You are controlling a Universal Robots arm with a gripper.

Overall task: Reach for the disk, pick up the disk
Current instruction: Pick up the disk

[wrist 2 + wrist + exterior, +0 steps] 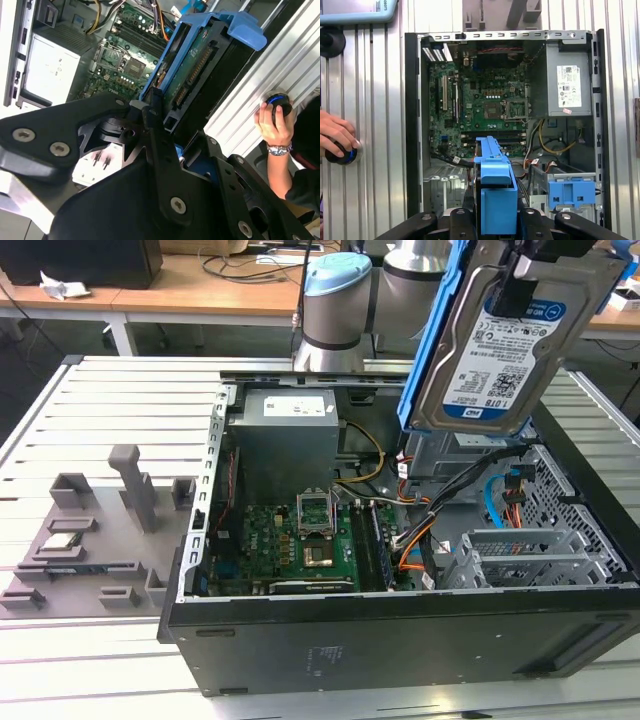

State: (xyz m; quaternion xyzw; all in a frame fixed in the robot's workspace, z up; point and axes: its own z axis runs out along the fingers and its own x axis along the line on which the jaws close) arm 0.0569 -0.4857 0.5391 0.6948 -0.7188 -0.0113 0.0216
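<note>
Case: the open black desktop computer case [400, 640] lies on the ribbed metal table [100, 400], green motherboard [290, 540] facing up.
Disk: the flat silver-grey metal hard drive [510, 340] with blue plastic rails hangs tilted in the air, at 1 o'clock from the motherboard, clear of the case.
Gripper: the black gripper [495, 215] has its fingers closed on the disk's sides.
Hand: a person's hand [335, 132] rests on a round black knob [342, 155], at 9 o'clock from the case in the first wrist view.

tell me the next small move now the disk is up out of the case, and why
Probably a short, straight lift, then hold. The pincer is shut on the disk, which hangs tilted above the open case, with loose cables below it. A hand rests on a round button beside the case, so sideways motion looks riskier than going up.
</note>
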